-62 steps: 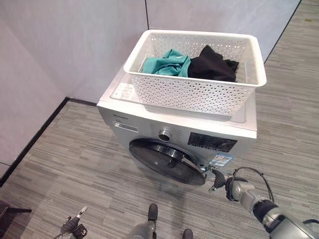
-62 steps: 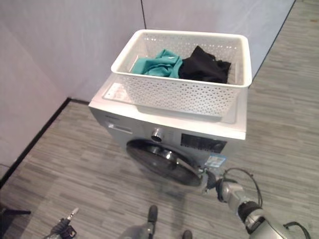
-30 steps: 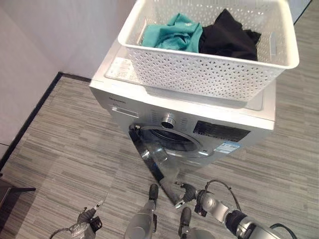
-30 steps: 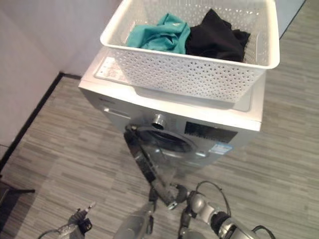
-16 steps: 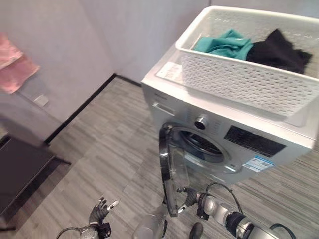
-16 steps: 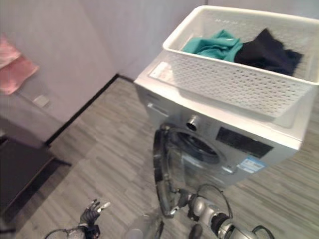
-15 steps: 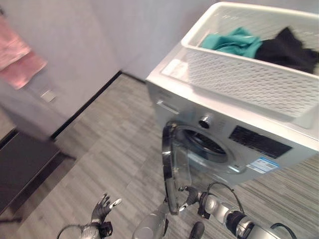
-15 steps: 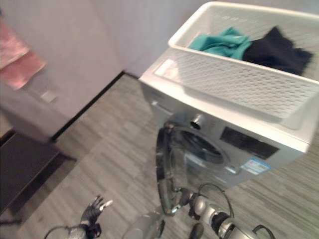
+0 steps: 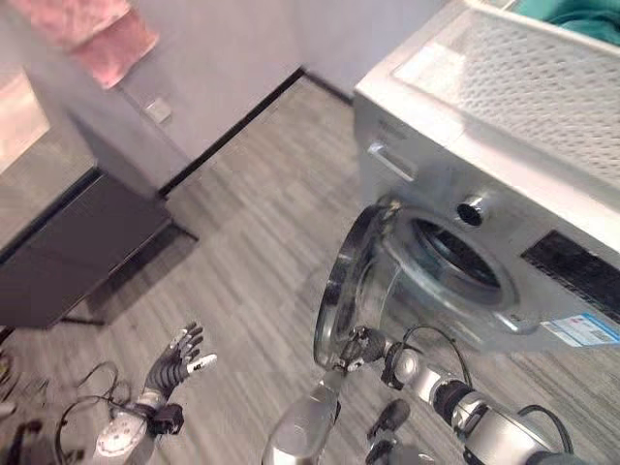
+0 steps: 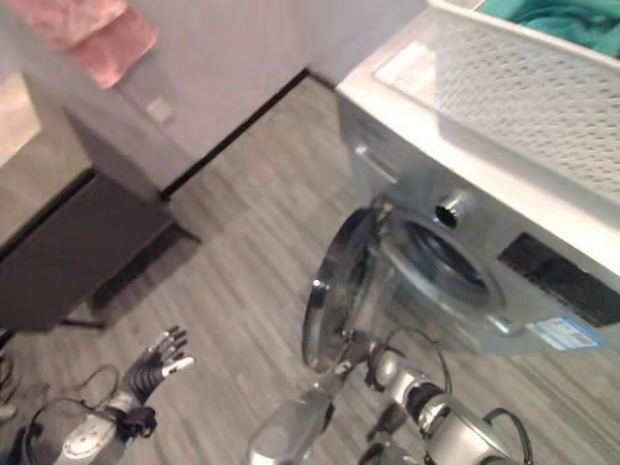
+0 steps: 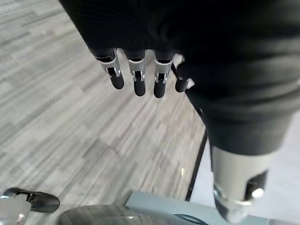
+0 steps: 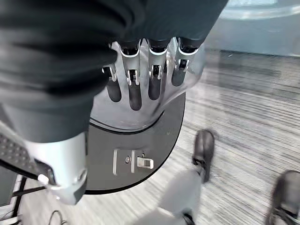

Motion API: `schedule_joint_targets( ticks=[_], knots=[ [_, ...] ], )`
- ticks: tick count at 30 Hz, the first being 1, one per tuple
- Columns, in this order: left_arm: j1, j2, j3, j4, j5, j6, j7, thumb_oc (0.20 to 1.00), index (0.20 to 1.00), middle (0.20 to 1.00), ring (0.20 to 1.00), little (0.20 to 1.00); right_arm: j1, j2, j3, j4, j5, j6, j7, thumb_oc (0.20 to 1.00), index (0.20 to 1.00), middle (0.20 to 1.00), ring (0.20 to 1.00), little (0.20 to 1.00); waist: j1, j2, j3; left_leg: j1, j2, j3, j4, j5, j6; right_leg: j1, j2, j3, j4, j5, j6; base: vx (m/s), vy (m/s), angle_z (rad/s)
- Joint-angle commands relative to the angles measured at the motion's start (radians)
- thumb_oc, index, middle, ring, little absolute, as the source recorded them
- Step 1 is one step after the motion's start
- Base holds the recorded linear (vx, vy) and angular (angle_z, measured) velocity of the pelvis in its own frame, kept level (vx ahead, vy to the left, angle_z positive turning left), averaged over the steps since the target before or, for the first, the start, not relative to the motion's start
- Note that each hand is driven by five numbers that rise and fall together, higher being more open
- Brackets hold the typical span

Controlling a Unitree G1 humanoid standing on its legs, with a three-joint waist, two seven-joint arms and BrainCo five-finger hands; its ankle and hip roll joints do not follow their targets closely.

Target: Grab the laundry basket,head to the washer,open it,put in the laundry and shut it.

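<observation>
The silver washer (image 9: 426,155) stands at the right with its round door (image 9: 339,291) swung wide open, showing the drum opening (image 9: 455,257). The white perforated laundry basket (image 9: 542,87) sits on top of the washer, with teal cloth (image 9: 581,17) in it. My right hand (image 9: 360,344) is low at the free edge of the door. In the right wrist view its fingers (image 12: 140,79) lie fairly straight against the door's inner glass (image 12: 136,117), above the latch (image 12: 140,162). My left hand (image 9: 174,356) hovers over the floor at the lower left, open with spread fingers (image 11: 136,77) and holding nothing.
A low dark cabinet (image 9: 77,252) stands against the left wall, with pink cloth (image 9: 92,29) hanging above it and a wall socket (image 9: 158,109) nearby. Grey plank floor (image 9: 252,194) stretches between the cabinet and the washer.
The camera has swung left and closer, so the basket has slid to the upper right. The door has opened wider with my right hand at its edge. My left hand has risen.
</observation>
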Motion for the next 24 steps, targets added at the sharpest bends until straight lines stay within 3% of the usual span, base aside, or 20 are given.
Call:
schedule_joint_targets(
  ticks=[1,2,3,5,7,8,9,15,16,17,18,20,21,24],
  knots=[
    [-0.044,0.051,-0.015,-0.043,-0.030,-0.062,-0.007,1.000,1.000,1.000,1.000,1.000,-0.105,0.064,-0.036,-0.053,0.030,-0.051,-0.114,1.000,1.000,1.000,1.000,1.000,0.000,-0.032,0.028,-0.028,-0.066,0.039,-0.062,0.122,0.096,-0.010,-0.053,0.141,-0.007,0.035,0.085,-0.07,0.076,-0.07],
    [-0.044,0.051,-0.015,-0.043,-0.030,-0.062,-0.007,1.000,1.000,1.000,1.000,1.000,-0.105,0.064,-0.036,-0.053,0.030,-0.051,-0.114,1.000,1.000,1.000,1.000,1.000,0.000,-0.032,0.028,-0.028,-0.066,0.039,-0.062,0.122,0.096,-0.010,-0.053,0.141,-0.007,0.035,0.085,0.02,0.038,-0.01],
    [-0.051,0.068,-0.023,-0.058,-0.045,-0.085,-0.007,1.000,1.000,1.000,1.000,1.000,-0.093,0.058,-0.065,-0.090,0.045,-0.079,-0.178,1.000,1.000,1.000,1.000,1.000,-0.001,-0.039,0.026,-0.023,-0.065,0.053,-0.062,0.107,0.107,-0.014,-0.058,0.156,-0.009,0.037,0.087,0.09,0.130,-0.02],
    [-0.088,0.180,-0.091,-0.085,-0.126,-0.083,-0.116,1.000,1.000,1.000,1.000,1.000,-0.014,0.046,-0.065,-0.099,0.110,-0.095,-0.108,1.000,1.000,1.000,1.000,1.000,-0.024,-0.078,0.005,0.008,-0.070,0.138,-0.039,0.044,0.145,0.021,-0.076,0.246,-0.065,0.058,0.107,0.20,0.263,-0.42],
    [-0.089,0.180,-0.092,-0.085,-0.126,-0.083,-0.117,1.000,1.000,1.000,1.000,1.000,-0.013,0.045,-0.066,-0.100,0.110,-0.095,-0.108,1.000,1.000,1.000,1.000,1.000,-0.023,-0.078,0.006,0.008,-0.070,0.140,-0.039,0.044,0.145,0.021,-0.076,0.247,-0.065,0.059,0.107,0.12,0.141,-0.93],
    [-0.127,0.169,-0.144,0.005,-0.074,-0.077,-0.125,1.000,1.000,1.000,1.000,1.000,0.080,0.016,-0.111,-0.101,0.172,-0.101,-0.073,1.000,1.000,1.000,1.000,1.000,-0.057,-0.102,-0.005,0.035,-0.072,0.189,-0.037,0.013,0.162,0.039,-0.085,0.293,-0.076,0.064,0.119,0.11,0.134,-0.90],
    [-0.128,0.168,-0.145,0.006,-0.074,-0.077,-0.125,1.000,1.000,1.000,1.000,1.000,0.080,0.015,-0.111,-0.102,0.172,-0.101,-0.073,1.000,1.000,1.000,1.000,1.000,-0.056,-0.102,-0.007,0.032,-0.072,0.189,-0.037,0.015,0.163,0.035,-0.085,0.293,-0.076,0.067,0.119,0.16,0.183,-0.68],
    [-0.276,0.002,-0.224,0.335,0.139,-0.064,-0.063,1.000,1.000,1.000,1.000,1.000,0.316,-0.080,-0.263,-0.157,0.339,-0.110,0.001,1.000,1.000,1.000,1.000,1.000,-0.180,-0.163,-0.008,0.099,-0.059,0.320,-0.057,-0.034,0.177,0.023,-0.091,0.411,-0.077,0.097,0.145,0.08,0.126,-0.54],
    [-0.277,0.001,-0.225,0.336,0.139,-0.064,-0.063,1.000,1.000,1.000,1.000,1.000,0.316,-0.081,-0.263,-0.157,0.339,-0.109,0.001,1.000,1.000,1.000,1.000,1.000,-0.179,-0.162,-0.009,0.097,-0.059,0.321,-0.058,-0.032,0.177,0.020,-0.090,0.412,-0.077,0.098,0.145,0.07,0.117,-0.58],
    [-0.319,-0.059,-0.197,0.440,0.188,-0.063,-0.024,1.000,1.000,1.000,1.000,1.000,0.365,-0.113,-0.296,-0.184,0.353,-0.108,0.018,1.000,1.000,1.000,1.000,1.000,-0.213,-0.186,-0.005,0.110,-0.050,0.359,-0.062,-0.043,0.181,0.010,-0.088,0.448,-0.074,0.109,0.148,0.04,0.062,-0.78],
    [-0.320,-0.059,-0.198,0.441,0.188,-0.064,-0.023,1.000,1.000,1.000,1.000,1.000,0.365,-0.114,-0.296,-0.185,0.353,-0.108,0.019,1.000,1.000,1.000,1.000,1.000,-0.212,-0.185,-0.005,0.110,-0.050,0.360,-0.062,-0.044,0.181,0.009,-0.088,0.449,-0.073,0.109,0.148,0.08,0.088,-0.56],
    [-0.377,-0.127,-0.164,0.591,0.247,-0.055,0.016,1.000,1.000,1.000,1.000,1.000,0.406,-0.129,-0.344,-0.181,0.385,-0.105,0.039,1.000,1.000,1.000,1.000,1.000,-0.250,-0.208,-0.006,0.122,-0.042,0.398,-0.062,-0.059,0.187,-0.002,-0.083,0.484,-0.070,0.116,0.153,0.06,0.114,-0.62],
    [-0.476,-0.195,-0.093,0.797,0.313,-0.037,0.095,1.000,1.000,1.000,1.000,1.000,0.432,-0.124,-0.413,-0.148,0.465,-0.101,0.046,1.000,1.000,1.000,1.000,1.000,-0.293,-0.239,0.000,0.137,-0.031,0.444,-0.062,-0.075,0.191,-0.019,-0.077,0.525,-0.063,0.131,0.156,0.03,0.136,-0.74],
    [-0.546,-0.200,-0.036,0.938,0.371,-0.023,0.156,1.000,1.000,1.000,1.000,1.000,0.439,-0.119,-0.437,-0.129,0.479,-0.099,0.049,1.000,1.000,1.000,1.000,1.000,-0.313,-0.265,0.001,0.141,-0.023,0.481,-0.062,-0.084,0.194,-0.036,-0.069,0.557,-0.064,0.144,0.160,0.02,0.113,-0.95]
  ],
)
